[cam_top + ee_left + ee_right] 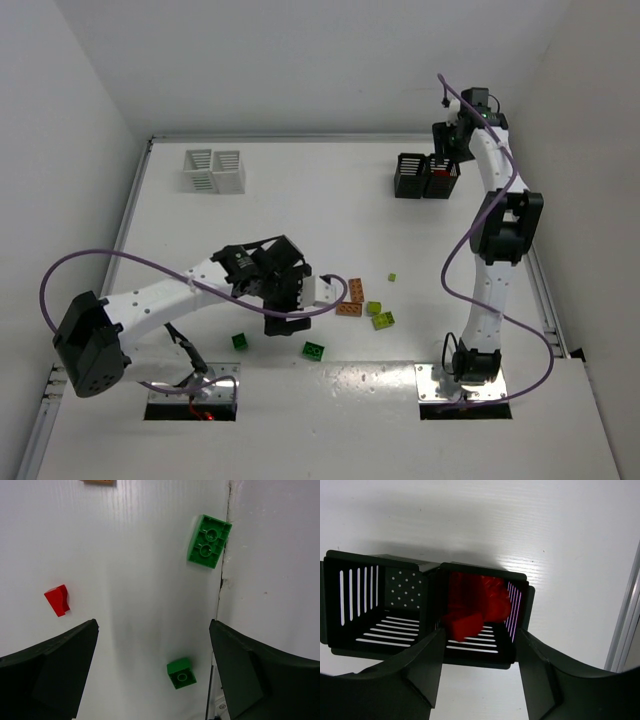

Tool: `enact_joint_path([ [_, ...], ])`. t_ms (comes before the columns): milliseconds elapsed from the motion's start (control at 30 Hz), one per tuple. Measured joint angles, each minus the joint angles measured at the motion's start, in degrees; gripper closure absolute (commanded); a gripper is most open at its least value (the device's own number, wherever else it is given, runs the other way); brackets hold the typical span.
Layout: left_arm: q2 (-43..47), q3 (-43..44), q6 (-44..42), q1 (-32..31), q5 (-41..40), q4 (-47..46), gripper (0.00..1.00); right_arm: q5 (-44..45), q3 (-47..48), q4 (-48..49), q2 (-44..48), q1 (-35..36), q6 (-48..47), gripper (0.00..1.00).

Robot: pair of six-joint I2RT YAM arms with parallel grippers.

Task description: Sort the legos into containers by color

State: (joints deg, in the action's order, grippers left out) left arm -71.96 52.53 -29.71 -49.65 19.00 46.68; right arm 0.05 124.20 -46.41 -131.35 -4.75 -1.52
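My left gripper [154,676] is open and empty, held above the table. A small dark green lego [181,673] lies between its fingers, nearer the right one. A larger dark green lego [209,548] lies further ahead and a red lego [58,600] to the left. From above, the left gripper [283,318] hangs between the two green legos [240,341] [314,350]. My right gripper [477,675] is open over the black containers [425,177]. The right black bin [520,605] holds red legos [475,605]; the left one [350,600] is empty.
The white containers [214,170] stand at the back left. Orange-brown legos [352,298] and lime legos [380,316] [392,277] lie right of the left gripper. A table seam [222,580] runs beside the green legos, near the front edge.
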Motion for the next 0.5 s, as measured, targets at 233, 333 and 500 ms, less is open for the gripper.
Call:
enact_joint_path([
  [233,-0.02,-0.92,0.68,-2.43,0.57,-1.51,0.01,-0.92,0.13,-0.09,0.02,0.0,1.11,0.4],
  [333,-0.26,-1.88,1.4,-4.26,1.16,-2.34,0.01,-2.25,0.11,-0.61,0.92,0.0,1.88,0.4],
  [500,-2.38,-2.34,2.67,-8.28,2.62,-4.57,0.01,-5.22,-0.24,-1.38,5.05,0.0,2.62,0.4],
])
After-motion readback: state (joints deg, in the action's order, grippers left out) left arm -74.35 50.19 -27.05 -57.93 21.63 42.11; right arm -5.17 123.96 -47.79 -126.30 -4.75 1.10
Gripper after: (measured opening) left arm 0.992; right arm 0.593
